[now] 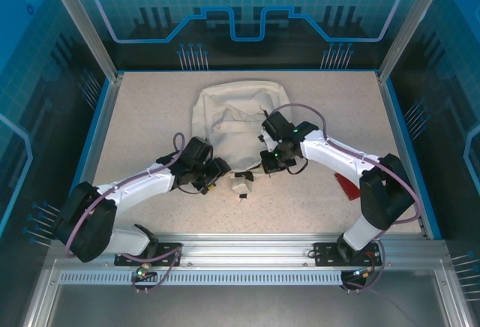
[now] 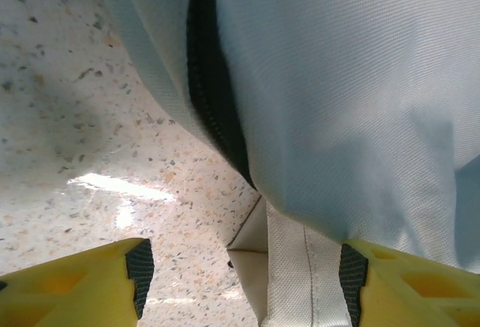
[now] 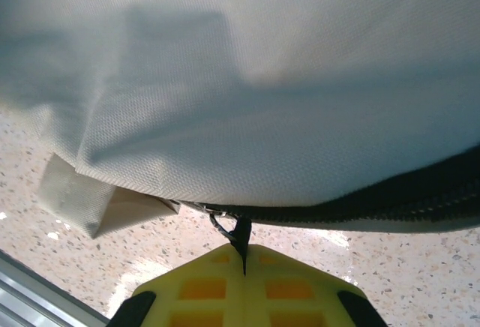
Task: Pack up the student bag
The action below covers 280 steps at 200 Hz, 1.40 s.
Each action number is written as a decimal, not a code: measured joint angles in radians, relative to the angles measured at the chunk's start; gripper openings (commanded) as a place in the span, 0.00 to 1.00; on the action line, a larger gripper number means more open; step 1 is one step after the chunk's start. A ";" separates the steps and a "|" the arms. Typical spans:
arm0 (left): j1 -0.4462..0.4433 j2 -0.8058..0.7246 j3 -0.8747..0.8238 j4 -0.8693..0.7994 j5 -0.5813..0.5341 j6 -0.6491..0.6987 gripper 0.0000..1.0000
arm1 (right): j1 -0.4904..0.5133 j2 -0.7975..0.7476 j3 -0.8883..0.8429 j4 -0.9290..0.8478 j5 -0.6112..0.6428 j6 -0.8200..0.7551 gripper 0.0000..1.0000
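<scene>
Two grippers meet the near edge of the student bag (image 1: 234,113): the right gripper (image 3: 244,256) pinched closed on its black zipper pull (image 3: 238,231), the left gripper (image 2: 240,267) gaping, a cream strap (image 2: 300,282) between its fingers. The bag lies flat on the speckled table (image 1: 142,124).

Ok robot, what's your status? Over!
Left gripper open astride a fabric tab. Right gripper shut on the zipper pull. Student bag lying on table. Red object sits clear, by right arm.
</scene>
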 measured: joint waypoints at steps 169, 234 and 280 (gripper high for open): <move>-0.004 0.152 0.000 0.233 -0.079 -0.072 0.42 | 0.101 0.080 -0.050 0.082 0.177 -0.080 0.35; -0.004 0.167 0.017 0.217 -0.101 -0.068 0.13 | 0.148 0.067 -0.193 0.245 0.257 -0.103 0.39; -0.004 0.167 0.040 0.189 -0.105 -0.050 0.04 | 0.150 0.023 -0.245 0.335 0.307 -0.104 0.38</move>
